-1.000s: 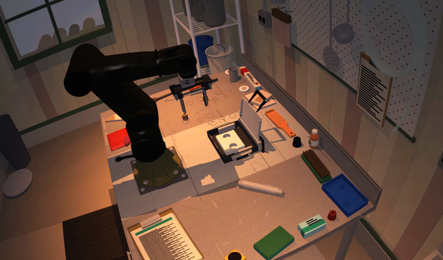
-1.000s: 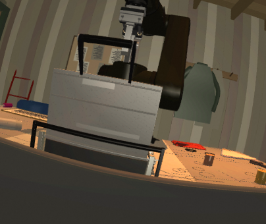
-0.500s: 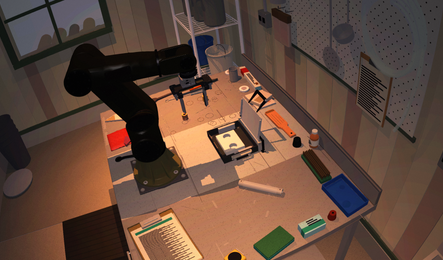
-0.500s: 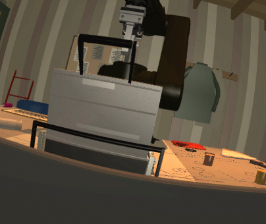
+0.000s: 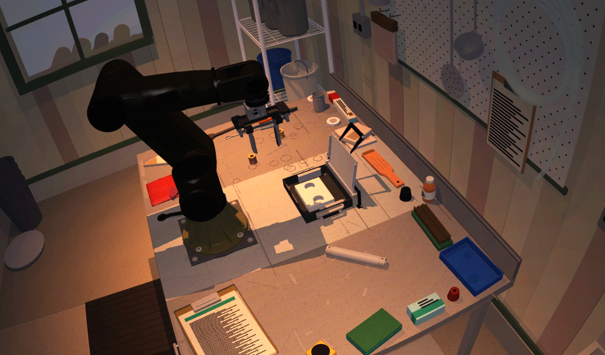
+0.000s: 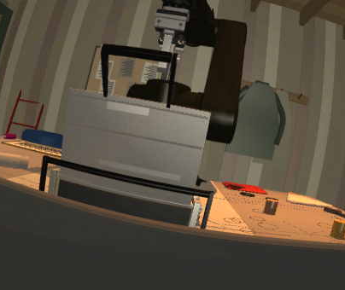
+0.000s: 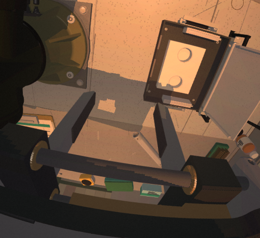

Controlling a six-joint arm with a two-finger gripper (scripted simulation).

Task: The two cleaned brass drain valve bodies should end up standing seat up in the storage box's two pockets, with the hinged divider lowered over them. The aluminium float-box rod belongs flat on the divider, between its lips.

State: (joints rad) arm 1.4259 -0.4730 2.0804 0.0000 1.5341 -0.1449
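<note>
One brass valve body (image 5: 281, 134) is half hidden behind my right finger at the far end of the table; the other (image 5: 252, 159) stands in the open a little nearer the arm's base, and both show in the second side camera (image 6: 270, 205) (image 6: 339, 228). My gripper (image 5: 265, 145) hangs open and empty above the table between them. The storage box (image 5: 318, 190) sits mid-table with its hinged divider (image 5: 342, 161) raised upright and its two round pockets (image 7: 180, 66) empty. The aluminium rod (image 5: 355, 256) lies flat on the table nearer the front.
The raised divider and its black handle (image 6: 137, 52) stand as the tallest obstacle beside the box. An orange paddle (image 5: 382, 167), a brush (image 5: 431, 226) and a blue tray (image 5: 470, 266) line the right side. A clipboard (image 5: 225, 324) lies at the front edge.
</note>
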